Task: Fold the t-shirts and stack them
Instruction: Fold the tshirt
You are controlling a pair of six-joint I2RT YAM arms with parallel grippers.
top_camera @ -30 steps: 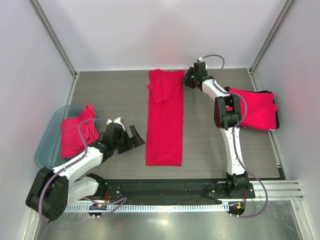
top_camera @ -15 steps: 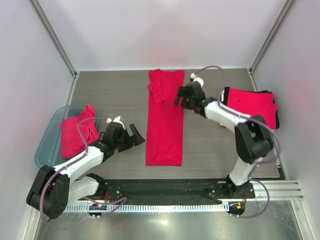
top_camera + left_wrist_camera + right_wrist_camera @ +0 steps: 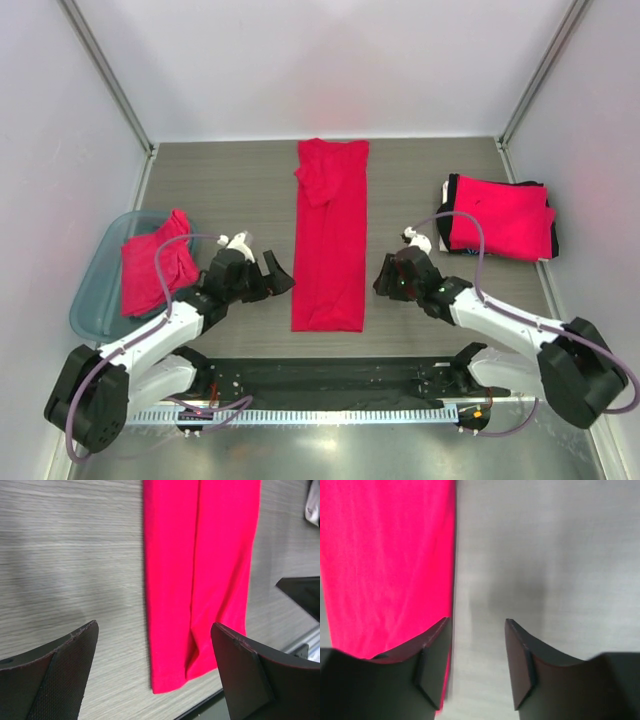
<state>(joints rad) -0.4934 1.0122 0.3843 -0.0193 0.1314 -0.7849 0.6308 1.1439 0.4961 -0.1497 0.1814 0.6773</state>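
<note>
Trouble, as I judge it, starts at my right gripper [image 3: 478, 622]. It is parted with nothing between the fingers, low over the desk [image 3: 230, 190] at the right edge of the long folded t-shirt [image 3: 330, 240], near that shirt's near end. In the wrist view one finger overlaps the red hem while the other sits over bare wood. If I pinch from here I may catch only the top layer, or nothing. A one-layer grab would peel the lengthwise fold open as I lift.

My left gripper [image 3: 270, 275] is spread wide and empty, just left of the same near end and apart from the cloth. If my two sides do not take the corners at matching points, the next fold would go over skewed. If they do not rise together, the cloth would sag in the middle.

At the far end of the long folded t-shirt a tucked sleeve shows as a loose flap, and dragging could pull it out.

Well to the right of that shirt lies the folded stack [image 3: 500, 218], which a wide swing of my right arm might nudge. Well to its left, a crumpled t-shirt [image 3: 150, 265] waits in the teal bin [image 3: 90, 300].
</note>
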